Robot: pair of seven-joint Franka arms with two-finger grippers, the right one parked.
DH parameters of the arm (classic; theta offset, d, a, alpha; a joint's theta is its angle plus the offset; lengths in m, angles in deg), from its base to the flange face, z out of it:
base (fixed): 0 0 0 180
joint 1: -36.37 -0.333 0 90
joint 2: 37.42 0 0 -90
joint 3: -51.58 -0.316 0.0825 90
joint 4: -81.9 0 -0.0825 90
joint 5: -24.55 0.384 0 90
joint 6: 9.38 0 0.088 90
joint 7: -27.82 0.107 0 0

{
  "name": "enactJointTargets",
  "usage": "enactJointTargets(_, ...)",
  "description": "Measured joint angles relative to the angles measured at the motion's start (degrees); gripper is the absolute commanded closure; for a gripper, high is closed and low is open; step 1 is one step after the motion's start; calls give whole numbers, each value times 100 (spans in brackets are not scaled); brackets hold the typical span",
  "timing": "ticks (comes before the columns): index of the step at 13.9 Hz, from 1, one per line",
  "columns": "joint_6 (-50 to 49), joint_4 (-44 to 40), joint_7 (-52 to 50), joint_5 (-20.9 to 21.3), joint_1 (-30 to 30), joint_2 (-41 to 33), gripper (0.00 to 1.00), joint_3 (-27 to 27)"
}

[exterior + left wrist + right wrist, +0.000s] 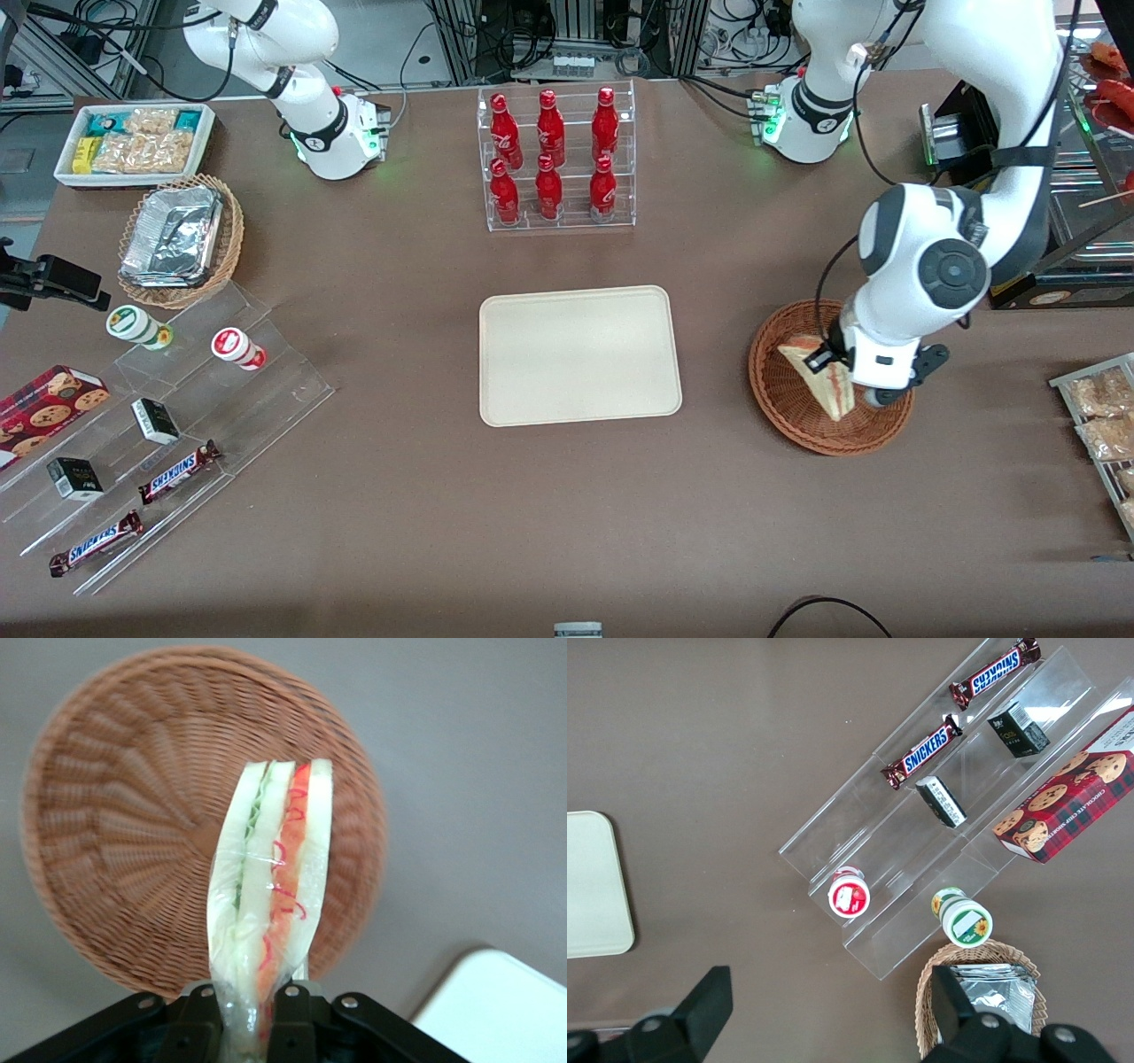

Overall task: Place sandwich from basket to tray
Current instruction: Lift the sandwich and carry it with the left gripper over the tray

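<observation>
My left gripper (843, 370) hangs over the reddish-brown wicker basket (791, 416) and is shut on the sandwich (820, 376). In the left wrist view the fingers (202, 1020) pinch the clear wrap at one end of the sandwich (275, 873). Its white bread and red and green layers stand out from the jaws, held up above the basket's weave (133, 815), which holds nothing else. The cream tray (580, 354) lies flat beside the basket, toward the parked arm's end. One corner of the tray (505, 1010) shows in the left wrist view.
A clear rack of red bottles (554, 159) stands farther from the front camera than the tray. A rack of bagged snacks (1103, 416) sits at the working arm's table edge. Acrylic steps with candy bars (177, 470), a foil-filled tan basket (177, 239) and a white snack bin (133, 142) lie toward the parked arm's end.
</observation>
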Motion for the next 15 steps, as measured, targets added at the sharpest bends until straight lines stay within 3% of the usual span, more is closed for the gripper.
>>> enactJointTargets(9, -49, -1320, -29, -5, 1697, 1320, 100, 61)
enactJointTargets(15, -50, -2321, -858, -62, 2658, 2209, 100, 71)
